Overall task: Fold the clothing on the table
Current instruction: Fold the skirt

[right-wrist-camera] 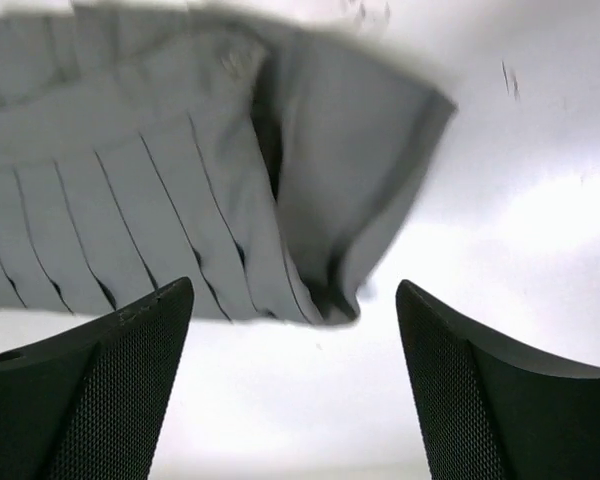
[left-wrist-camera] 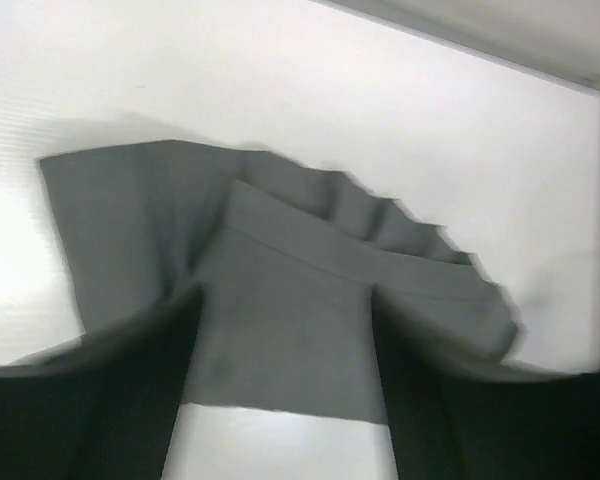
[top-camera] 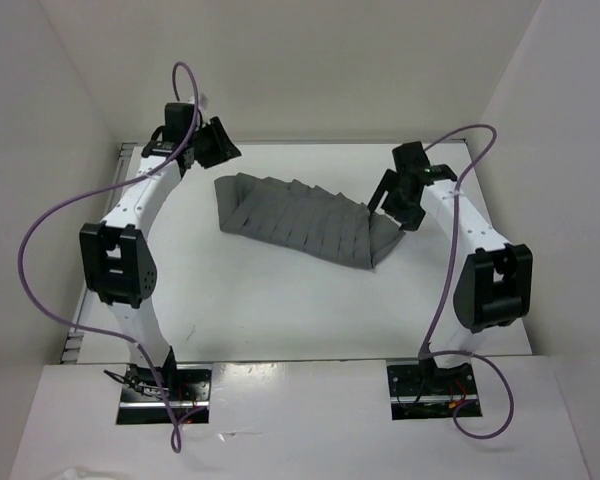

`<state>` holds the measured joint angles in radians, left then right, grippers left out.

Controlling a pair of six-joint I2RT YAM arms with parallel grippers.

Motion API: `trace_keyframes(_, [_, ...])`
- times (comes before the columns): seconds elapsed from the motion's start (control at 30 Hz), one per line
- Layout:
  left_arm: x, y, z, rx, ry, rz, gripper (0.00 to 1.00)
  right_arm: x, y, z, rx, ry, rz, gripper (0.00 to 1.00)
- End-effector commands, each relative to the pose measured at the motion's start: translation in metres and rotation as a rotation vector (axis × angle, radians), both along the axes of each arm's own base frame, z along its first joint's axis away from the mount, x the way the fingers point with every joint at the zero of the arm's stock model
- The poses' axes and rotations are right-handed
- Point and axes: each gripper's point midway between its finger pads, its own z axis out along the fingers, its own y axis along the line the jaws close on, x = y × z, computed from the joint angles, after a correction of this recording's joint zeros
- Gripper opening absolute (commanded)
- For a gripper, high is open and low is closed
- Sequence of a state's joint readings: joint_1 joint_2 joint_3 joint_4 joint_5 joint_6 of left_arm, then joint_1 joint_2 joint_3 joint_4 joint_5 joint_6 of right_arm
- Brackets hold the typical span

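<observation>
The clothing (top-camera: 300, 220) is a dark grey pleated skirt lying folded over itself on the white table (top-camera: 280, 300), stretching from back left to right of centre. My left gripper (top-camera: 220, 145) hovers just off its back-left end, open; in the left wrist view the skirt (left-wrist-camera: 280, 300) lies beyond the spread gripper (left-wrist-camera: 280, 410). My right gripper (top-camera: 392, 200) hangs at the skirt's right end, open. In the right wrist view the skirt's folded corner shows between the gripper's fingertips, with bare table nearer.
White walls (top-camera: 540, 90) enclose the table on the left, back and right. Purple cables (top-camera: 50, 220) loop from both arms. The arm bases (top-camera: 165, 385) sit at the near edge.
</observation>
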<state>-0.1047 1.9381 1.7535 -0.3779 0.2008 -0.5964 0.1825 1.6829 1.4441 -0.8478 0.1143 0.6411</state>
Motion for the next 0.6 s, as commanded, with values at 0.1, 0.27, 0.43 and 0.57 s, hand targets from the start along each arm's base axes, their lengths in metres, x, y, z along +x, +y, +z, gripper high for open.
trace_keyframes(0.1, [-0.051, -0.057, 0.019, -0.104, -0.044, -0.310, 0.16, -0.048, 0.021, -0.051, 0.142, 0.170, 0.016, 0.87])
trace_keyframes(0.27, [-0.070, -0.085, 0.007, -0.157, -0.009, -0.403, 0.13, -0.051, 0.033, -0.080, 0.197, 0.223, 0.029, 0.88])
trace_keyframes(0.43, [-0.074, -0.091, 0.005, -0.165, 0.002, -0.422, 0.13, -0.035, 0.036, -0.088, 0.206, 0.194, 0.024, 0.88])
trace_keyframes(0.57, [-0.076, -0.090, 0.006, -0.165, -0.006, -0.422, 0.13, -0.031, 0.030, -0.104, 0.172, 0.211, -0.003, 0.88])
